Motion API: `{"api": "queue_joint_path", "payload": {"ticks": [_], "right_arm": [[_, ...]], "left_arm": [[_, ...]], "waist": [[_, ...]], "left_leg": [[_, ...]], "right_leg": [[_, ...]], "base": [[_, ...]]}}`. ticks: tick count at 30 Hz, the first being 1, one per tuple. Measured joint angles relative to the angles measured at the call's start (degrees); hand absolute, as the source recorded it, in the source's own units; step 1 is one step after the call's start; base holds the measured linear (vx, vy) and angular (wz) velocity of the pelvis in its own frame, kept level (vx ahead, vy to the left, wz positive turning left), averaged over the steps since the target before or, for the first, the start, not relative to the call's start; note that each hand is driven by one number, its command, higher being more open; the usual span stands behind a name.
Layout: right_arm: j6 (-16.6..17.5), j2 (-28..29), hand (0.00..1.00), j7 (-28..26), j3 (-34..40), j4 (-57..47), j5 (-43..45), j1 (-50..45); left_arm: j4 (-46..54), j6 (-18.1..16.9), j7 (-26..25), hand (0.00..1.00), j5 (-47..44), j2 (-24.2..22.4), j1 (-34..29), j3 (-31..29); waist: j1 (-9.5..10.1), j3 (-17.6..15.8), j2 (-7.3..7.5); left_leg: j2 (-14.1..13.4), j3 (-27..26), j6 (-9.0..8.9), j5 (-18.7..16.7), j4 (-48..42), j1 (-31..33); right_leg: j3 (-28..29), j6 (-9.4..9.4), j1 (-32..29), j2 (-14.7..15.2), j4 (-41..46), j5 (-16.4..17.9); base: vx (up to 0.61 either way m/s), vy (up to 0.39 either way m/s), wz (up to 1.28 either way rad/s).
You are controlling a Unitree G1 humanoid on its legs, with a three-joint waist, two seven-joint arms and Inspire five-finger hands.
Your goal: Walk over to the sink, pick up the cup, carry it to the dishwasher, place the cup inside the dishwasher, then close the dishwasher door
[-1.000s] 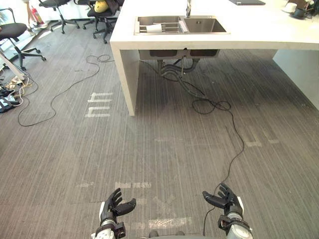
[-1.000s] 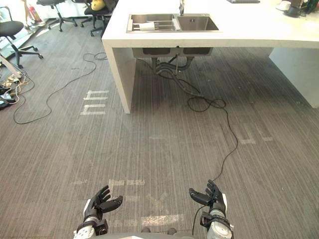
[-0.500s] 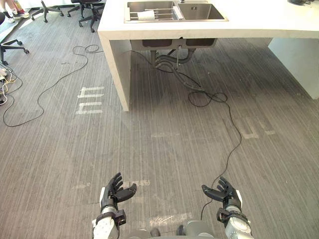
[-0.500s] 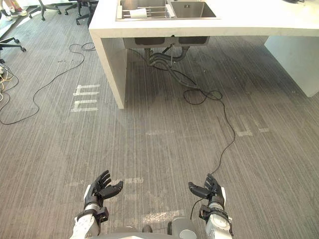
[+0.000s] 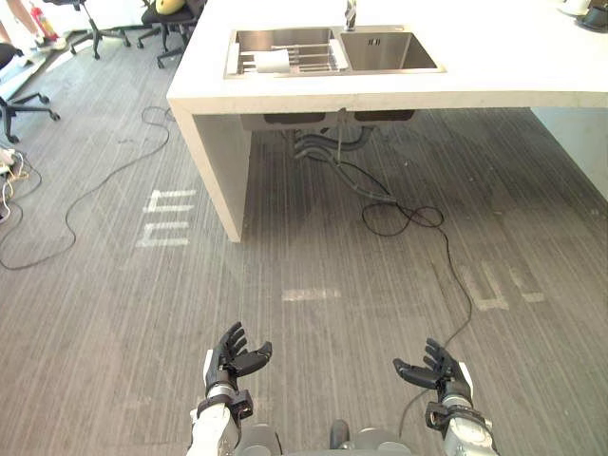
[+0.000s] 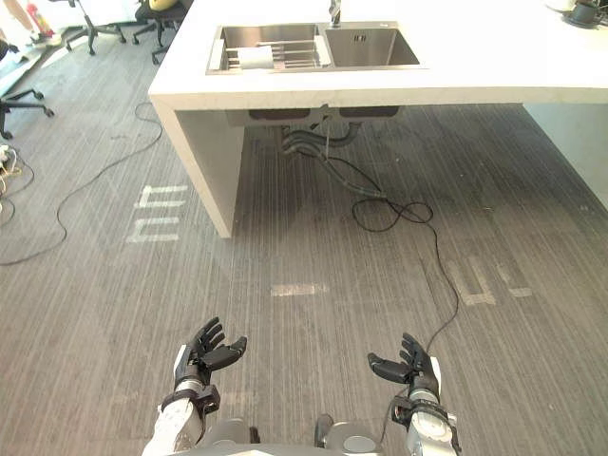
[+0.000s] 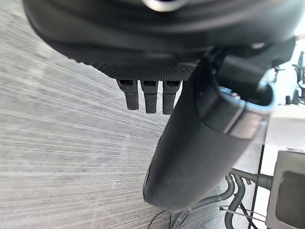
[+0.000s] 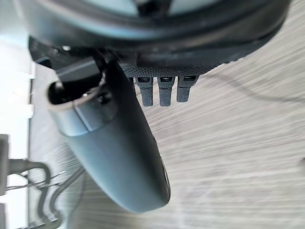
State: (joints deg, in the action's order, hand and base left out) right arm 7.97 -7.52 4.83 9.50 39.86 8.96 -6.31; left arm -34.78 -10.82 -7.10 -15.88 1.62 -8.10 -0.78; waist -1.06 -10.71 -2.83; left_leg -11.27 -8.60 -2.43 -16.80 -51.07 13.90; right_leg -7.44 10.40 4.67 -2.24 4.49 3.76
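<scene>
**Q:** Which step was in hand?

**A:** By judgement, the first: the walk to the sink. The robot stood on the grey striped carpet floor (image 5: 313, 256), well apart from the white slab-topped desk (image 5: 494, 71) at 12 o'clock, so no grasp was yet possible.

**Q:** How were the hands?

**A:** The left robot hand (image 5: 234, 355), at 7 o'clock, and the right robot hand (image 5: 440, 369), at 5 o'clock, were both spread, with fingers straight and apart, holding nothing.

**Q:** Where was the cup, and how did it look?

**A:** The white cylindrical cup (image 5: 273, 61) lay on its side on a wire rack (image 5: 313, 59) across the left basin of the stainless-steel double sink (image 5: 391, 53). It was at roughly 12 o'clock, left of the metal tap (image 5: 350, 13). It looked plain and pale; no handle could be made out.

**Q:** What did the next move call for?

**A:** Probably more steps forward, keeping toward 12 o'clock, until the basin came within reach. A cup lying sideways would likely want a grip round its body.
</scene>
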Motion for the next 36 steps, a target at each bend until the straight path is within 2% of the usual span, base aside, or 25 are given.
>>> {"api": "queue_joint_path", "payload": {"ticks": [1, 3, 4, 5, 6, 7, 8, 10, 11, 12, 13, 14, 17, 19, 20, 21, 22, 23, 24, 27, 28, 30, 32, 34, 36], "right_arm": [[0.0, 0.1, 0.9, 0.0, 0.3, 0.1, 0.0, 0.4], [0.0, 0.4, 0.9, 0.0, 1.3, 0.2, 0.0, 0.5], [0.0, 0.3, 0.9, 0.1, 1.6, 0.2, -0.1, 0.1], [0.0, -0.6, 0.9, 0.2, 1.6, 0.2, -0.1, -0.5], [-0.2, -0.7, 0.9, 0.4, 1.6, 0.9, -0.1, -0.5], [-0.8, 0.1, 0.9, 0.3, 1.2, 1.6, -0.1, -0.2], [-0.8, 0.7, 0.9, 0.2, 1.2, 1.7, -0.1, -0.1], [-1.0, 0.9, 0.9, 0.1, 1.2, 2.3, -0.2, 0.2], [-1.0, 1.2, 0.9, 0.0, 1.2, 2.6, -0.4, 0.0], [-1.1, 1.4, 0.9, -0.1, 1.2, 2.7, -0.6, -0.3], [-1.1, 1.7, 0.9, -0.1, 1.1, 2.7, -1.4, -0.8], [-1.1, 2.0, 0.9, -0.1, 0.8, 2.9, -1.9, -1.3], [-1.1, 2.0, 0.9, -0.1, -0.5, 2.8, -1.9, -1.1], [-1.1, 1.8, 0.9, -0.2, -1.0, 3.0, -1.9, -0.9], [-1.1, 1.8, 0.9, -0.3, -1.1, 3.1, -1.9, -0.4], [-1.0, 1.8, 0.9, -0.4, -1.3, 3.1, -1.9, -0.5], [-0.9, 1.7, 0.9, -0.4, -1.6, 2.9, -2.1, -1.1], [-1.0, 0.3, 0.9, -0.3, -1.5, 3.9, -2.4, -1.0], [-0.9, -0.4, 0.9, -0.1, -1.2, 4.1, -2.4, -0.8], [-0.9, -0.9, 0.9, -0.1, -0.9, 3.7, -2.4, -0.6], [-0.9, -1.0, 0.9, -0.1, -0.9, 3.1, -2.4, -1.1], [-0.9, -0.8, 0.9, -0.1, -1.2, 1.4, -2.4, -3.3], [-0.8, -0.2, 0.9, -0.3, -2.4, -0.3, -2.4, -5.0], [-0.2, -0.3, 0.9, -0.3, -2.8, -0.3, -2.4, -4.8], [-0.1, -0.2, 0.9, -0.3, -3.3, 0.0, -2.4, -3.7]], "left_arm": [[0.2, 0.0, 0.0, 0.9, 0.0, 0.0, 0.0, 0.0], [0.6, 0.0, 0.0, 0.9, 0.0, -0.3, 0.2, 0.2], [0.6, 0.0, 0.0, 0.9, 0.0, -0.6, 0.2, 0.2], [0.8, 0.0, -0.1, 0.9, 0.0, -1.3, 0.2, 0.3], [0.8, 0.0, -0.1, 0.9, 0.0, -1.3, 0.2, 0.2], [1.2, 0.0, -0.4, 0.9, 0.0, -0.3, 0.4, 0.1], [1.5, 0.0, -0.4, 0.9, 0.1, 0.5, 0.8, 0.1], [1.5, 0.0, -0.4, 0.9, 0.1, 0.5, 0.6, 0.1], [2.0, 0.1, -0.4, 0.9, 0.1, 0.5, -0.6, 0.8], [2.6, 0.2, -0.4, 0.9, 0.1, 0.7, -1.2, 1.2], [3.6, 0.3, -0.4, 0.9, 0.1, 1.1, -2.1, 1.9], [3.8, 0.4, -0.5, 0.9, 0.1, 1.9, -2.1, 2.9], [7.0, 0.4, -0.5, 0.9, 0.1, 2.7, -1.8, 3.7], [8.4, 0.4, -0.5, 0.9, 0.1, 2.3, -0.5, 3.7], [9.4, 0.4, -0.6, 0.9, 0.1, 2.3, 0.3, 3.6], [11.3, 0.3, -0.6, 0.9, 0.1, 2.2, 0.2, 3.6], [13.1, 0.1, -0.7, 0.9, 0.1, 2.8, -0.1, 3.5], [13.4, 0.0, -0.9, 0.9, 0.1, 1.5, 0.3, 3.7], [15.7, 0.0, -0.9, 0.9, 0.1, 1.0, 0.0, 4.6], [21.7, -0.2, -0.7, 0.9, 0.1, 1.0, 0.0, 6.2], [24.4, -0.3, -0.4, 0.9, 0.1, 1.0, 0.3, 7.3], [28.0, -0.4, -0.2, 0.9, 0.1, 0.5, 0.3, 8.9], [33.7, -1.0, -0.3, 0.9, 0.1, -0.4, -0.4, 10.5], [37.5, -2.1, -0.4, 0.9, 0.2, -0.2, -0.5, 11.2], [42.0, -3.4, -0.4, 0.9, 0.2, -0.2, 0.1, 11.7]], "waist": [[0.42, -0.6, 0.55], [1.02, -1.3, 0.79], [1.0, -1.2, 0.46], [1.03, -0.9, -1.8], [1.21, -0.7, -2.21], [1.4, -0.6, -0.22], [1.68, -0.8, 0.88], [1.8, -0.8, 1.13], [1.68, -0.8, 1.15], [1.68, -0.8, 1.17], [1.58, -0.8, 1.26], [1.16, -0.6, 1.61], [-0.36, -0.2, 2.03], [-1.12, -0.3, 1.78], [-1.27, -0.4, 1.47], [-1.23, -0.3, 1.44], [-1.29, 0.1, 2.08], [-1.4, 0.2, -0.25], [-1.35, 1.0, -1.45], [-1.41, 1.1, -1.76], [-1.55, 1.0, -1.87], [-1.38, 0.9, -1.91], [-1.04, 0.5, -1.41], [-0.65, 0.5, -1.44], [0.4, 0.5, -1.41]], "left_leg": [[0.6, -0.1, -0.23, -0.2, 2.6, 0.9], [3.3, -0.6, -0.66, 1.4, 15.6, 2.9], [3.9, -0.7, -0.75, 3.8, 20.7, 2.9], [3.9, 0.2, 0.4, 11.9, 29.8, 3.1], [3.9, 0.2, 2.97, 13.7, 29.6, 2.6], [6.3, -0.7, 3.15, 12.7, 30.4, 1.8], [8.0, -1.2, 4.34, 10.8, 29.5, 2.2], [9.7, -2.1, 5.59, 7.8, 28.3, 1.3], [10.7, -2.4, 6.04, 6.5, 29.2, -1.2], [11.0, -2.5, 6.29, 5.9, 29.7, -2.6], [11.6, -2.4, 6.6, 4.6, 30.9, -5.5], [12.3, -1.8, 7.39, 3.8, 31.9, -8.3], [12.5, 0.3, 6.77, 2.7, 34.0, -13.4], [11.5, 1.5, 6.72, 2.7, 35.1, -15.1], [10.2, 1.6, 6.16, 2.4, 35.1, -16.4], [9.0, 1.7, 3.95, 1.3, 34.9, -18.1], [9.2, 1.7, 1.69, -0.2, 34.7, -19.6], [6.7, 2.3, 1.05, -1.3, 34.6, -20.5], [5.5, 2.7, 0.72, -0.6, 34.6, -20.9], [5.0, 3.7, -0.48, 2.5, 34.1, -21.7], [4.6, 4.4, -1.62, 3.6, 30.1, -20.6], [3.7, 5.3, -1.85, 7.6, 17.1, -16.4], [1.4, 4.4, -1.43, 4.6, 2.7, -10.4], [1.0, 3.5, 0.52, 2.1, 1.7, -6.8], [2.2, 3.3, 1.29, -0.2, 7.3, -2.0]], "right_leg": [[0.6, -0.17, 0.7, 0.5, -0.2, 0.2], [1.1, -2.87, 3.0, 3.0, -0.5, 2.0], [1.0, -3.64, 3.4, 3.2, -0.5, 2.7], [1.1, -5.43, 4.5, 2.5, -0.1, 4.5], [1.4, -6.39, 4.8, 2.4, 0.6, 5.7], [1.7, -8.7, 4.6, 5.0, 1.8, 7.4], [1.6, -10.14, 4.1, 7.0, 3.5, 9.0], [3.9, -12.09, 2.2, 9.1, 10.2, 11.1], [5.1, -13.52, 0.3, 10.3, 17.6, 11.4], [5.5, -15.55, -1.0, 10.7, 21.9, 11.1], [6.3, -20.29, -4.3, 11.6, 31.9, 8.9], [6.4, -20.87, -7.6, 12.4, 40.7, 9.5], [3.5, -15.91, -15.5, 12.2, 45.7, 12.9], [2.8, -13.73, -19.4, 10.2, 41.0, 14.2], [2.3, -13.21, -22.0, 8.5, 34.9, 13.9], [1.5, -12.93, -22.8, 6.8, 25.0, 10.2], [0.9, -9.86, -22.6, 6.6, 18.1, 1.0], [0.1, -8.34, -22.0, 4.8, 19.7, 0.0], [-0.3, -8.02, -22.0, 3.7, 20.7, -0.2], [-0.9, -6.87, -20.7, 3.3, 21.2, 1.3], [-1.6, -6.7, -18.4, 3.2, 19.7, 2.1], [-2.5, -6.48, -12.7, 2.9, 15.4, 2.2], [-2.6, -6.17, -5.3, 2.6, 10.0, 2.4], [-2.1, -5.54, -2.9, 2.7, 7.5, 2.8], [-0.7, -6.04, -1.1, 3.4, 4.5, 3.9]], "base": [[0.31, 0.145, -0.4], [0.25, 0.167, -0.14], [0.28, 0.215, 0.08], [0.25, 0.206, 0.05], [0.33, 0.252, 0.08], [0.33, 0.223, 0.07], [0.38, 0.235, 0.1], [0.37, 0.223, 0.01], [0.37, 0.218, -0.04], [0.39, 0.208, -0.01], [0.41, 0.123, 0.1], [0.41, 0.094, 0.18], [0.43, 0.012, 0.34], [0.41, -0.119, 0.36], [0.49, -0.179, 0.29], [0.41, -0.151, 0.24], [0.47, -0.16, 0.17], [0.46, -0.157, 0.09], [0.46, -0.153, -0.04], [0.36, -0.135, 0.03], [0.35, -0.141, 0.29], [0.33, -0.115, 0.31], [0.29, -0.037, 0.09], [0.24, 0.041, -0.19], [0.2, 0.121, -0.31]]}}
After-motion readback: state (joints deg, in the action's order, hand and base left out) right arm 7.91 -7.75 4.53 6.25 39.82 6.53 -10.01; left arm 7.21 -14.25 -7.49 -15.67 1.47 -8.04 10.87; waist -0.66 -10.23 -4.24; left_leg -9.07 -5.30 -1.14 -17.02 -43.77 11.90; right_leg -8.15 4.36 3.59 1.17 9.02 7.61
